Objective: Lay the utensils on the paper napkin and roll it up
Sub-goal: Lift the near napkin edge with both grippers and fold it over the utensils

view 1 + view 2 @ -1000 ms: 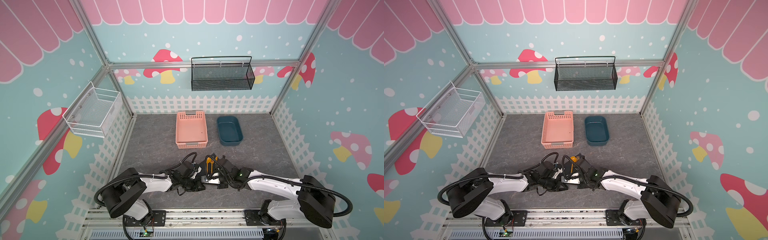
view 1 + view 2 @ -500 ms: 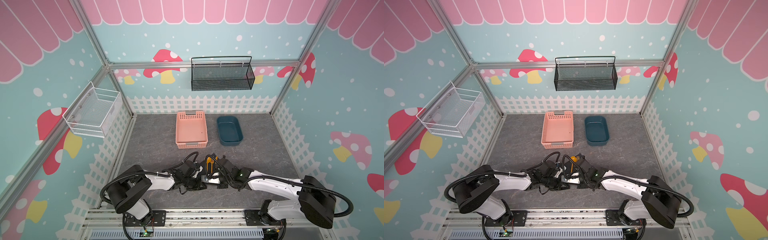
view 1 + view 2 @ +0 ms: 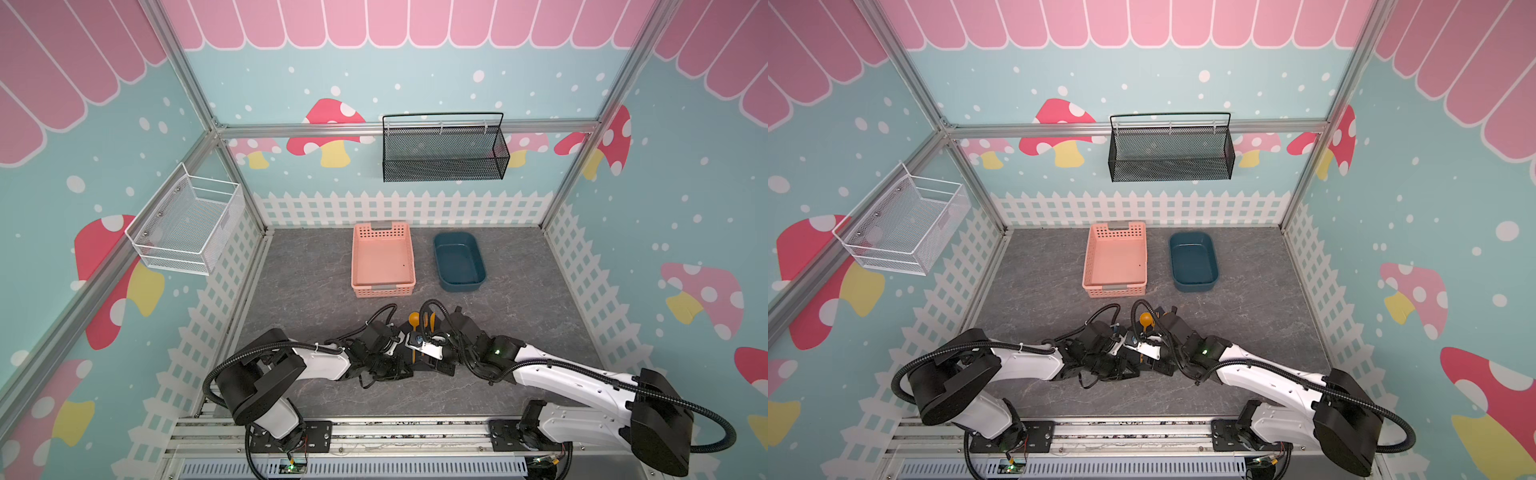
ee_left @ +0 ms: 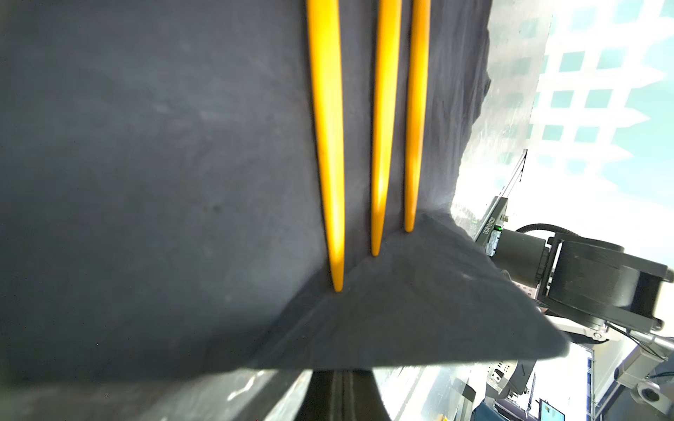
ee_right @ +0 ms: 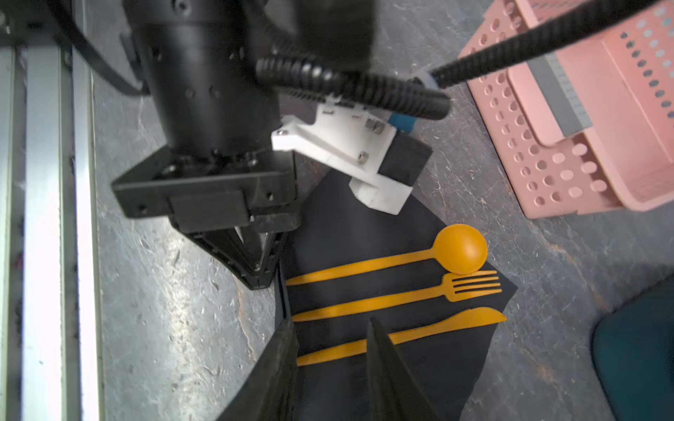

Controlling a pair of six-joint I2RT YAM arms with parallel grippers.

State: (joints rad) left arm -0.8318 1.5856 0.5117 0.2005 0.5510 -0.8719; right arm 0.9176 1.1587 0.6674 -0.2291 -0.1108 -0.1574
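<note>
The black paper napkin (image 5: 364,233) lies flat on the grey floor, just in front of the pink basket. On it lie the utensils side by side: spoon (image 5: 460,248), fork (image 5: 470,288) and knife (image 5: 474,317). In a top view their heads (image 3: 415,319) show beyond the two wrists. My left gripper (image 4: 343,379) is shut on the napkin's near edge. It lifts a flap (image 4: 419,310) over the handle tips. My right gripper (image 5: 330,339) is open. Its fingers (image 5: 286,350) hover well above the knife handle's end at that same edge.
A pink basket (image 3: 383,286) and a dark blue tub (image 3: 459,286) stand behind the napkin. A black mesh basket (image 3: 444,149) and a white wire basket (image 3: 187,228) hang on the walls. The metal front rail (image 5: 47,218) runs in front of both wrists.
My right gripper's jaws have parted from shut to open over the napkin's edge. The left arm has drawn in slightly toward the napkin and its gripper has closed.
</note>
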